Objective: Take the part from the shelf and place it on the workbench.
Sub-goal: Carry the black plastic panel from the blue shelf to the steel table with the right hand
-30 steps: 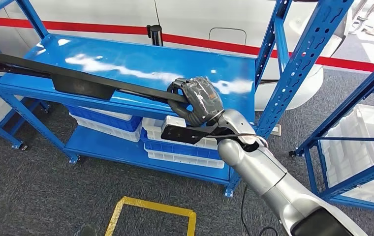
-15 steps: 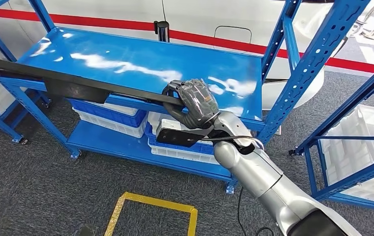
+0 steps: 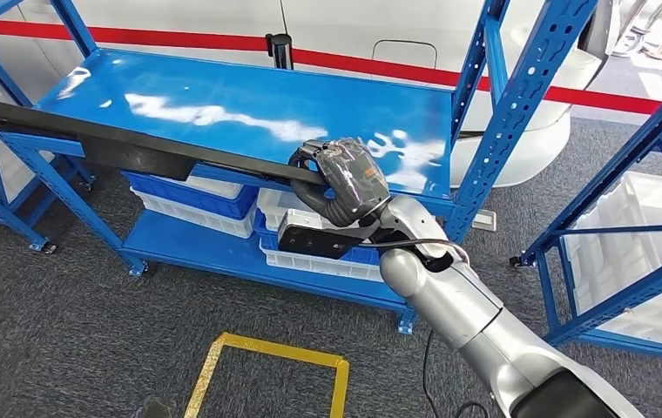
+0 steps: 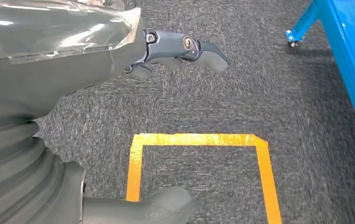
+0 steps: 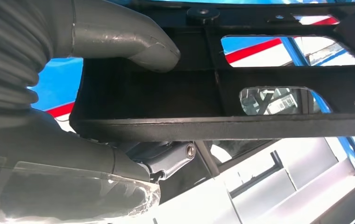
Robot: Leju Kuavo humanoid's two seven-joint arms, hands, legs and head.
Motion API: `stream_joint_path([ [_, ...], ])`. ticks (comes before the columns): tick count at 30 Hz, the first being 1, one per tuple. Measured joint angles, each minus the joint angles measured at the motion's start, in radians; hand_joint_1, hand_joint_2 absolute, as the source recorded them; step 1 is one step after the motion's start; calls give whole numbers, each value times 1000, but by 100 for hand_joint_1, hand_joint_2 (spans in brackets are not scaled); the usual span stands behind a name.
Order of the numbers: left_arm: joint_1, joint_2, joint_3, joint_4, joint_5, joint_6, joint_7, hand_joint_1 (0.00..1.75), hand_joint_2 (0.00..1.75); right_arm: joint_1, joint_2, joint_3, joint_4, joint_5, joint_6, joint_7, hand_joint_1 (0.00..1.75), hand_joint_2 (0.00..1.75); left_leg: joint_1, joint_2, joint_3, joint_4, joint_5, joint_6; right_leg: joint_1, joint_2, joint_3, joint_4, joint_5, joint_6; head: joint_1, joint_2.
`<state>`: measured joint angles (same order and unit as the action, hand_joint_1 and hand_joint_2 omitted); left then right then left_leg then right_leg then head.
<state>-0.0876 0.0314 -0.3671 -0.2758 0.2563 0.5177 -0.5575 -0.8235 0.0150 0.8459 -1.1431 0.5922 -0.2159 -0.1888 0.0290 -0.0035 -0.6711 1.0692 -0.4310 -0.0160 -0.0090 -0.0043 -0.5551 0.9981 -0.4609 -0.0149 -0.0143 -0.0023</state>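
The right hand (image 3: 345, 183) grips a long black part (image 3: 127, 146) at one end, its dark fingers wrapped around the bar while the silver right arm (image 3: 467, 318) reaches up from the lower right of the head view. The part is a slim black strip with a wider bracket section partway along; it stretches from the hand out to the left edge of the picture, running along the front edge of the blue shelf (image 3: 249, 104). Whether the strip touches the shelf board or is lifted just clear of it cannot be told.

In the right wrist view, the thick grey thumb (image 5: 143, 44) lies across the black frame of the part (image 5: 222, 126), which shows open cut-outs between its ribs, and the hand's fingers close on it from the other side.

Below the top board, a lower level of the shelf carries white and blue plastic bins (image 3: 192, 198), some just behind the hand. A second blue rack (image 3: 624, 252) stands to the right with a white crate in it. A red stripe (image 3: 179, 39) runs along the white wall behind.

The left hand (image 4: 175, 51) hangs over the grey carpet floor (image 4: 213, 102) with nothing in it, its fingers apart from the thumb. Yellow tape (image 4: 199, 140) marks a rectangle on the floor beneath it, also seen at the bottom of the head view.
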Motion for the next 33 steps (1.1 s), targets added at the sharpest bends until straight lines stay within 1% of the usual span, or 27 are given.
stream_joint_path([
  [2,1,1,0,0,0,0,0,0,175,1,2,1,0,0,0,0,166,175,1,0,-47,122,-78,-5,-2,-2,-6,-2,8,-10,-1,0],
  [3,1,2,0,0,0,0,1,0,175,2,2,1,0,0,0,0,166,175,1,0,-71,189,-112,-8,0,-3,-10,-2,11,-11,-1,0],
  [4,2,2,0,0,0,0,1,0,175,4,2,2,0,0,0,0,166,175,2,0,-85,232,-128,-11,1,-3,-13,-2,13,-11,-1,0],
  [5,3,2,0,0,1,0,1,0,175,6,2,2,0,0,0,0,166,175,3,1,-82,240,-126,-14,1,-4,-16,-1,14,-10,-1,0],
  [6,3,2,0,0,1,0,1,0,175,7,2,3,0,0,0,0,166,175,5,1,-55,203,-104,-15,0,-4,-18,2,15,-9,-1,0],
  [8,3,3,0,0,1,0,1,0,175,8,3,3,0,0,0,0,166,175,8,3,28,67,-52,-16,2,-3,-23,11,14,-5,-1,0],
  [9,2,4,0,0,1,0,1,0,175,7,3,2,0,0,0,0,166,175,8,3,58,11,-37,-12,6,-3,-27,17,14,-2,-1,0],
  [10,2,4,0,0,1,0,1,0,175,7,4,2,0,0,0,0,166,175,7,2,72,-19,-32,-7,9,-3,-32,21,14,2,0,0],
  [11,2,4,0,0,1,0,1,0,175,7,5,1,0,0,0,-1,166,175,4,1,73,-28,-33,-1,13,-3,-37,23,15,8,1,0],
  [13,3,3,0,0,1,0,0,0,175,7,5,0,0,0,0,-1,166,175,1,1,66,-32,-23,16,15,-3,-45,24,18,19,1,0],
  [14,3,3,0,0,1,0,0,0,175,7,5,0,0,0,0,-1,166,175,1,1,64,-35,-18,25,14,-2,-53,34,11,23,2,0],
  [15,2,3,0,0,1,0,0,0,175,6,4,0,0,0,0,-2,166,175,2,1,61,-38,-13,33,12,-1,-68,64,-7,25,2,0],
  [16,2,4,0,0,1,0,0,0,175,6,3,-1,0,0,0,-2,166,175,3,2,58,-40,-8,39,10,-1,-92,114,-34,25,4,0],
  [18,2,4,0,0,2,0,0,0,175,7,1,-1,0,0,0,-2,166,175,3,2,49,-40,-3,46,7,1,-151,250,-94,25,5,0],
  [19,2,4,0,0,2,0,0,0,175,9,-1,-1,0,0,0,-2,166,175,3,1,44,-39,0,47,6,1,-171,300,-111,27,6,0],
  [20,3,4,0,0,2,0,0,0,175,10,-3,-1,0,0,0,-2,166,175,2,1,41,-39,3,46,6,1,-172,315,-115,32,6,0],
  [21,3,3,0,0,2,0,0,0,175,12,-4,-1,0,0,0,-2,166,175,2,1,39,-39,6,44,5,1,-153,288,-103,38,6,0],
  [22,3,3,0,0,2,0,0,0,175,12,-4,-1,0,0,0,-2,166,175,3,0,38,-39,8,42,4,1,-116,225,-81,43,6,0],
  [23,3,2,0,0,2,0,0,0,175,11,-4,-1,0,0,0,-2,166,175,2,0,37,-39,10,38,4,1,-72,145,-58,45,7,0],
  [24,2,2,0,0,2,0,0,0,175,10,-4,-1,0,0,0,-2,166,175,1,0,36,-39,13,33,6,1,-36,79,-39,44,6,0],
  [25,2,2,0,0,2,0,0,0,175,10,-3,-1,0,0,0,-3,166,175,0,0,34,-39,15,28,9,2,-14,36,-28,40,6,0],
  [26,2,2,0,0,2,0,0,0,175,9,-3,-1,-1,0,0,-3,166,175,-1,1,33,-40,18,22,12,2,-6,18,-23,34,6,0],
  [27,2,2,0,0,2,0,0,0,175,10,-3,-2,-1,0,0,-3,166,175,-1,1,32,-42,22,15,16,3,-8,18,-19,29,5,0],
  [29,3,2,0,0,2,0,-1,0,175,10,-3,-2,-1,0,0,-3,166,175,4,1,28,-39,19,4,6,3,-9,12,-7,13,5,0],
  [30,3,2,0,0,2,0,-1,0,175,9,-1,-2,-1,1,0,-3,166,175,5,1,19,-19,1,0,2,3,-9,9,-1,4,5,0],
  [31,3,2,0,0,2,0,-2,0,175,9,0,-2,-1,1,0,-3,166,175,6,1,3,22,-29,-3,-2,2,-10,6,4,-4,4,0],
  [33,3,2,-1,0,2,0,-2,0,175,9,1,-1,-1,1,0,-3,166,175,7,0,-46,150,-104,-8,2,1,-17,7,10,-12,4,0],
])
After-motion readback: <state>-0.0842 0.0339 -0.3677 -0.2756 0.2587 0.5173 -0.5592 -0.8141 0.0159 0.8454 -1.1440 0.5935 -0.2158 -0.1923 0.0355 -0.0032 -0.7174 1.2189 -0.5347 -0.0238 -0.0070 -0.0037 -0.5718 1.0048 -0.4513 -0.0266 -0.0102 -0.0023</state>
